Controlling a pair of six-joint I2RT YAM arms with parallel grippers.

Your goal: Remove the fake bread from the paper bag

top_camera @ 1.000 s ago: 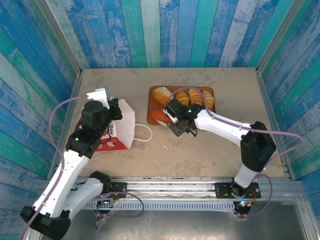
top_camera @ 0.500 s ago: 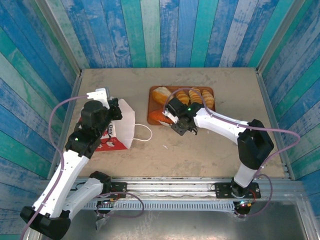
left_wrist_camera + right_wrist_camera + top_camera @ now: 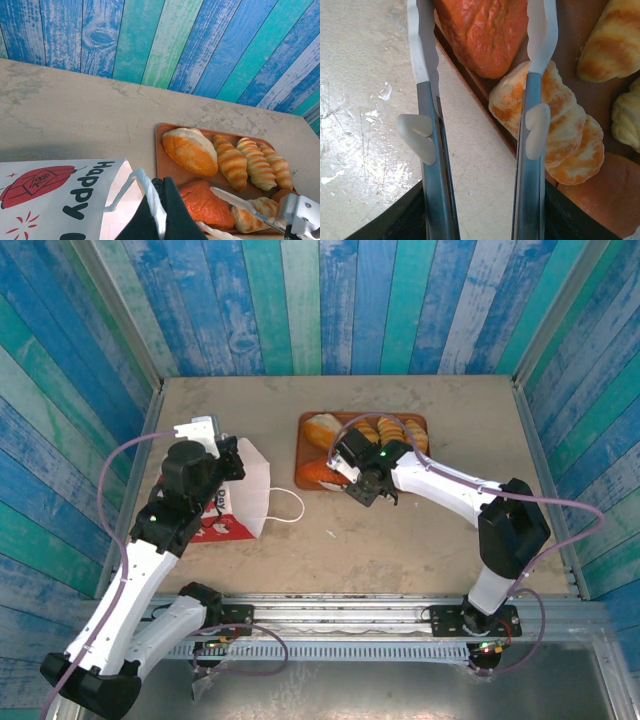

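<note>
Left end effector (image 3: pixel 159 195) is pressed together above the paper bag (image 3: pixel 245 495), which lies on its side at the left of the bench (image 3: pixel 420 540), its mouth facing right and one loop handle (image 3: pixel 302 506) resting on the surface. Right end effector (image 3: pixel 481 20) stands spread over the near left corner of the brown tray (image 3: pixel 301 455), with an orange-brown roll (image 3: pixel 485 50) between its fingertips and a ridged pastry (image 3: pixel 560 135) under one finger; whether it touches them I cannot tell. On that tray, right of the bag, lies the fake bread (image 3: pixel 385 435).
</note>
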